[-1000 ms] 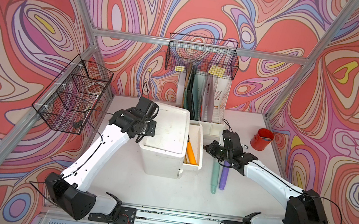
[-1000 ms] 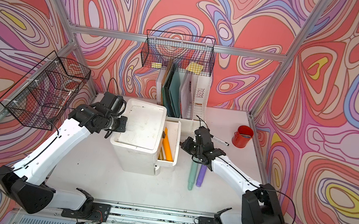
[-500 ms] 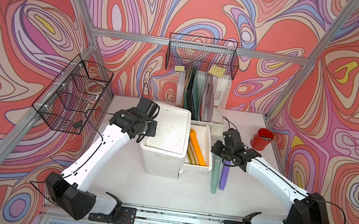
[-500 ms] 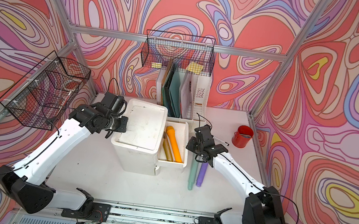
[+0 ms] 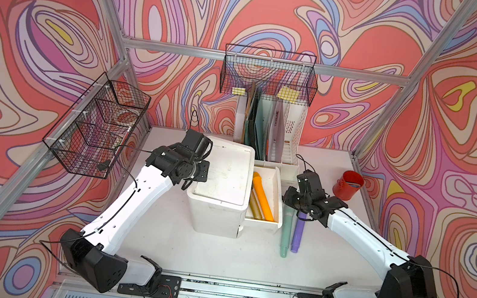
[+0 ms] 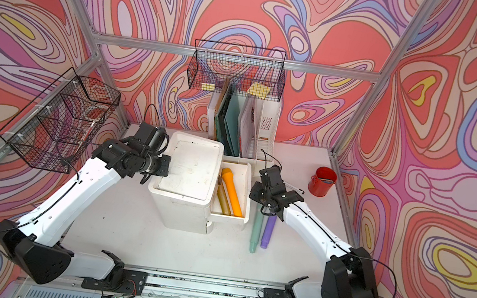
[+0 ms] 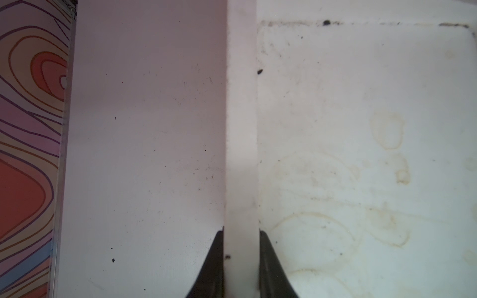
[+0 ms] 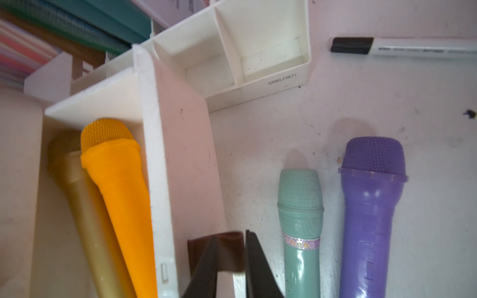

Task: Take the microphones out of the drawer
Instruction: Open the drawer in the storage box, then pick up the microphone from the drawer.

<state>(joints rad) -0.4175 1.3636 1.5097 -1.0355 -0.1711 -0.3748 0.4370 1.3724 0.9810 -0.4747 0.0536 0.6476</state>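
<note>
One orange microphone (image 5: 262, 197), mesh-headed, in drawer (image 5: 261, 225); left gripper (image 7: 241, 231) clamps cabinet (image 5: 223, 179); right gripper (image 8: 231, 234) parted.

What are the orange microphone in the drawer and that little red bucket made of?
Orange microphone: looks like matte plastic, its mesh head moulded in the same colour. Red bucket: probably painted metal, judging by its thin rim and gloss; possibly plastic.

The drawer (image 5: 261, 224) stands pulled out of the cabinet (image 5: 223, 182), open from above. An orange microphone (image 5: 262, 197) and a gold microphone (image 5: 254, 209) fill most of its floor. A file rack (image 5: 284, 137) rises just behind it. Beside its outer wall the right hand (image 5: 288, 198) hovers over a green microphone (image 5: 286, 235) and a purple microphone (image 5: 298, 234). The bench (image 5: 215, 257) in front lies bare.
</note>
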